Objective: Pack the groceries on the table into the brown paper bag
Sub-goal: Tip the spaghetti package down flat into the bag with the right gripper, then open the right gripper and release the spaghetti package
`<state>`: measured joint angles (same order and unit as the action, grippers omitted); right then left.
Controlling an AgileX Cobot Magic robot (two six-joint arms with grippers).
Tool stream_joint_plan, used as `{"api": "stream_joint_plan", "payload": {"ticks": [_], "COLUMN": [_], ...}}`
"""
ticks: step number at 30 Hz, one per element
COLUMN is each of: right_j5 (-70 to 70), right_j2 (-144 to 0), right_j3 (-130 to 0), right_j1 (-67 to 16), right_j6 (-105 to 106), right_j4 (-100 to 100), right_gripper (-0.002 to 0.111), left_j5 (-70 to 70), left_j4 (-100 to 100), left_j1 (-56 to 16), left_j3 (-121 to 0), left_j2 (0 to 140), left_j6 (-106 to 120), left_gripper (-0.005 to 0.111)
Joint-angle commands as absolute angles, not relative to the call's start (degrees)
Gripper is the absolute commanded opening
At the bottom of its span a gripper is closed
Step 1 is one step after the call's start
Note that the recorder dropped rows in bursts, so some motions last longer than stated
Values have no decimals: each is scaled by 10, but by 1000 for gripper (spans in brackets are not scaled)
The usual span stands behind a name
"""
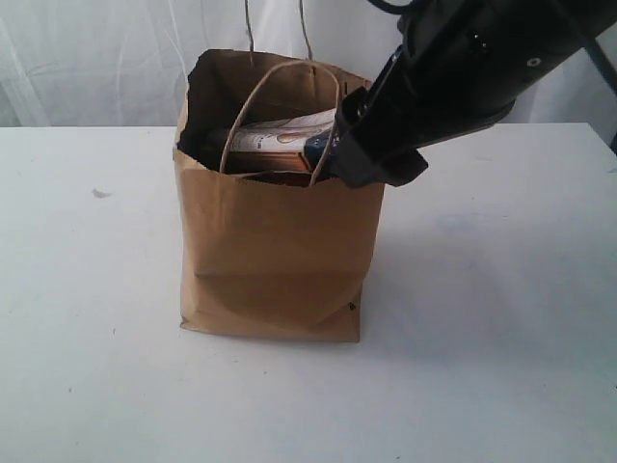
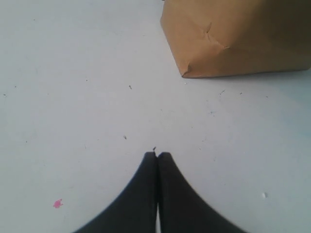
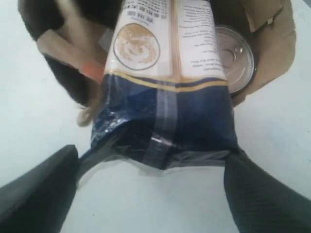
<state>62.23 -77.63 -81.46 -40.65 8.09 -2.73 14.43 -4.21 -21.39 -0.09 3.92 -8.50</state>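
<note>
Spaghetti packet rests across brown paper bag mouth, tin can inside; no groceries seen outside bag (nearly done). Right gripper released at packet end; left gripper clenched, empty.

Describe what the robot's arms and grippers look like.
The right arm is a bulky, glossy black housing with small pale fasteners. The right gripper has two broad, matte black fingers. The left gripper has black fingers curving to narrow tips. No markings show.
</note>
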Motion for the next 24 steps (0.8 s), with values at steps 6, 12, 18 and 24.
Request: {"api": "stream_joint_plan", "payload": {"ticks": [6,12,18,24], "right_j5": [613,609,609,607], "right_j2": [-772,-762,-743,-740], "right_j3": [-820,-820,-820,-820], "right_j1": [-406,-406,-406,-406], "right_j6": [88,88,88,88], "right_j4": [-25,-25,-25,-25], "right_gripper": [75,75,75,75], "left_j5": [146,146,146,146], "left_j4": [-42,-42,-42,-42], "left_j1": [-211,-211,-211,-211], "left_j3": [0,0,0,0], "left_j2": [34,34,34,34], "left_j6": [-86,-86,-86,-86], "left_gripper": [0,0,0,0]}}
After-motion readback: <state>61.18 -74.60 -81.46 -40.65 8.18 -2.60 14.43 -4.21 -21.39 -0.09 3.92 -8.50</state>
